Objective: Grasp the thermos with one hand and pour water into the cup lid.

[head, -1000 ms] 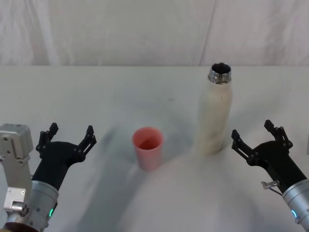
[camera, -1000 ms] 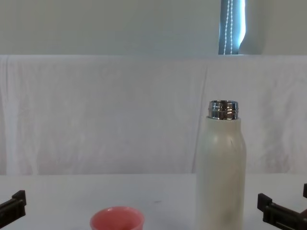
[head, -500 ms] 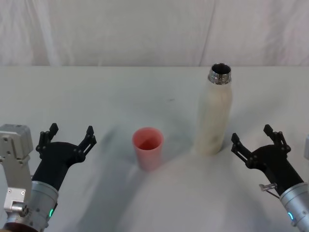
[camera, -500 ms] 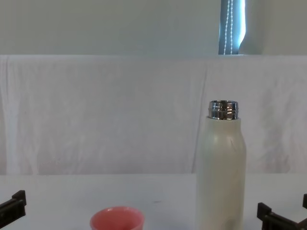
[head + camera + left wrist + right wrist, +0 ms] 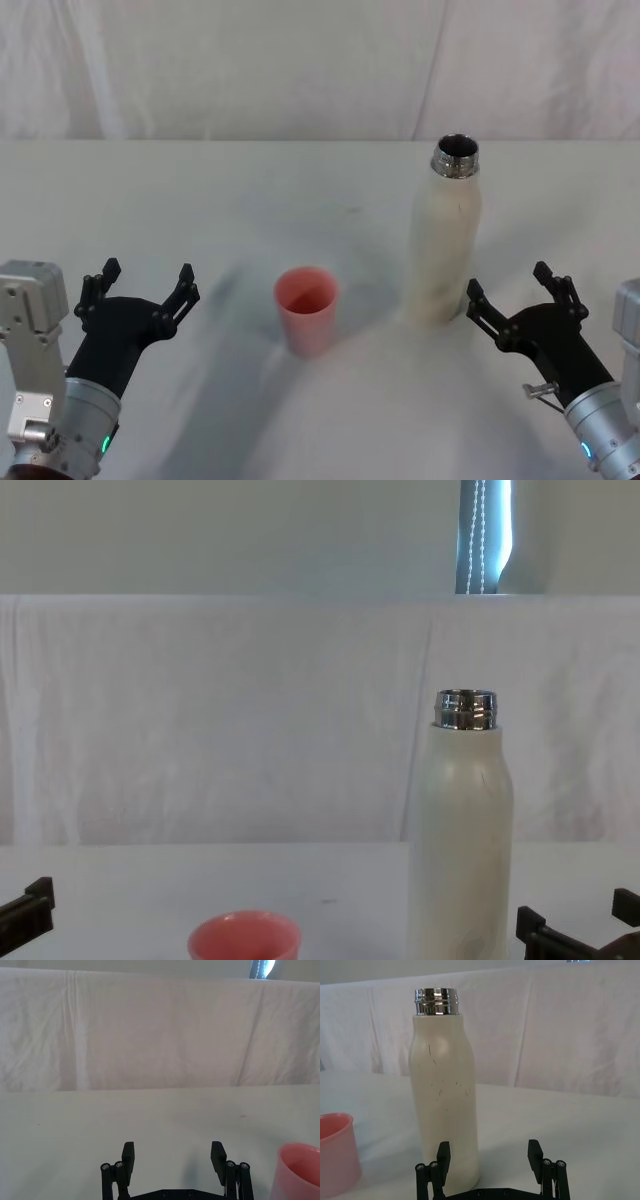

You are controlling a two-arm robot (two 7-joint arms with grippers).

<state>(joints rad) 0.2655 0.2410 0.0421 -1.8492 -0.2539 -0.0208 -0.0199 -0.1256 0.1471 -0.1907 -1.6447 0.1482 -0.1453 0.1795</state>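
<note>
Right gripper (image 5: 512,296) spread wide beside the upright thermos (image 5: 441,236) — not yet touching.
Centre its body between the fingers, clamp mid-height; left gripper (image 5: 141,289) idles open, pink cup lid (image 5: 306,307) nearby.

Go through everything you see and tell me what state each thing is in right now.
thermos: upright on the table, uncapped, not held
cup lid: upright, mouth up, apart from the thermos
right hand: open, beside the thermos base, not touching
left hand: open, idle, left of the cup lid

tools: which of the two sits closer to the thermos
The right tool, open just beside the thermos; the left tool waits beyond the cup lid.
</note>
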